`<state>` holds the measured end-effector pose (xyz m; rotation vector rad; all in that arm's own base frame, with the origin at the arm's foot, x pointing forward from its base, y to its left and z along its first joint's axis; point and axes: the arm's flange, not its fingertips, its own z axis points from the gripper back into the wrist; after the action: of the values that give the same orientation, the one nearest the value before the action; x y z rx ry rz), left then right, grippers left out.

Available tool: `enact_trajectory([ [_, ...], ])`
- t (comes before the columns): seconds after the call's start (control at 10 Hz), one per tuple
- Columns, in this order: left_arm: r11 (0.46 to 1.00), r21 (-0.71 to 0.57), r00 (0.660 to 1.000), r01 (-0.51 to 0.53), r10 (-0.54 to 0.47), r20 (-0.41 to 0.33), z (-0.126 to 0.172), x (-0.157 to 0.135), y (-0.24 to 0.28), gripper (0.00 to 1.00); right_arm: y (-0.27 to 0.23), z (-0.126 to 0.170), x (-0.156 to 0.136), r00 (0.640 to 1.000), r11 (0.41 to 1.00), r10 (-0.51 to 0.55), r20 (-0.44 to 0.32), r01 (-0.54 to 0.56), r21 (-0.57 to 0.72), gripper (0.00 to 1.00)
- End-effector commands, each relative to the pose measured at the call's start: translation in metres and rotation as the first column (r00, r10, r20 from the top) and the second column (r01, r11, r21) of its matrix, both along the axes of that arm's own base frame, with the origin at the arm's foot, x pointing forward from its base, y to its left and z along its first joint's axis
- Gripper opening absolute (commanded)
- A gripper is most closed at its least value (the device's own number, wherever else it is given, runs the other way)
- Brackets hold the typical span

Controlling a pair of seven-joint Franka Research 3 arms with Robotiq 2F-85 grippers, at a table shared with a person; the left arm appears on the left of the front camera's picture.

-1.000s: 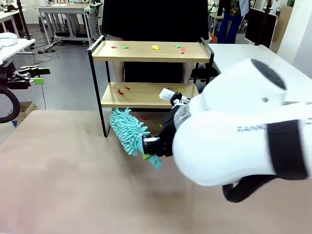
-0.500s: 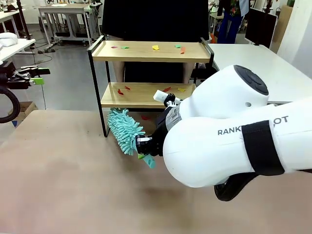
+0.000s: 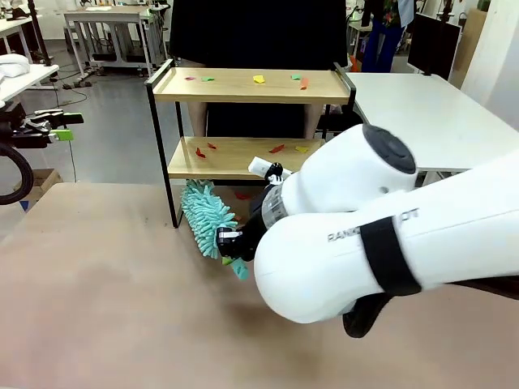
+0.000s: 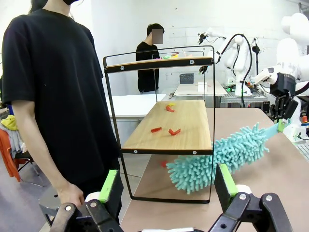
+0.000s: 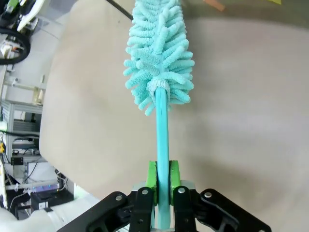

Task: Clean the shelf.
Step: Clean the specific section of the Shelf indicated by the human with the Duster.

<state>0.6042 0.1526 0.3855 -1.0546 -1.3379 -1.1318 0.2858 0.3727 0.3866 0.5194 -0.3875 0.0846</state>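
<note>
Shelf [image 3: 235,84] stands on the far part of the tan table [image 3: 97,284], between your arms and a person in black [image 3: 251,32].

Nearest you:
- Right wrist view gives what the others can't: right gripper [image 5: 161,176] has its two green pads pinched narrow on the flat teal handle of a duster [image 5: 159,53].
- Left wrist view: left gripper [image 4: 166,183] has its jaws wide, with nothing between them. It looks at the shelf [image 4: 188,116] end-on.

Middle:
- Front view: the right arm fills the right half. The right gripper [image 3: 231,241] is low over the table.
- One duster [image 3: 207,215], with a fluffy teal head. The head sits under the lower board by the left front leg. You can't tell whether it touches the frame.
- Left wrist view shows the duster [image 4: 217,157] side-on. Its head reaches in below the lower board, and the right gripper [image 4: 284,110] is far at the handle end.

Shelf itself:
- It has two light wood boards in a thin black frame, with raised rails at the ends.
- Front view, top board: five paper scraps [image 3: 259,79], in red, green, yellow, green and orange.
- Lower board: four scraps, three red and one yellow.
- More scraps, in red, orange and yellow, lie on the table underneath.

Far:
- The person stands just behind the shelf. Left wrist view shows one hand [image 4: 72,194] hanging at their side.
- A second person stands farther off.
</note>
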Motion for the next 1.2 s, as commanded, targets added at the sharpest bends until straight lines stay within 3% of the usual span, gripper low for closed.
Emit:
enact_trajectory([
  [0.0, 1.0, 0.007, 1.0, 0.0, 0.0, 0.016, 0.002, 0.0, 0.0, 1.0, 0.034, -0.003, 0.01, 0.993, 0.994, -0.111, 0.037, 0.11, 0.024, 0.13],
  [0.3, 1.0, 0.007, 1.0, 0.0, 0.0, 0.016, 0.002, 0.0, 0.0, 1.0, 0.062, -0.014, 0.02, 0.977, 0.981, -0.196, 0.08, 0.194, 0.031, 0.13],
  [1.1, 1.0, 0.007, 1.0, 0.0, 0.0, 0.016, 0.002, 0.0, 0.0, 1.0, 0.134, -0.031, 0.054, 0.973, 0.976, -0.215, 0.087, 0.215, 0.011, 0.13],
])
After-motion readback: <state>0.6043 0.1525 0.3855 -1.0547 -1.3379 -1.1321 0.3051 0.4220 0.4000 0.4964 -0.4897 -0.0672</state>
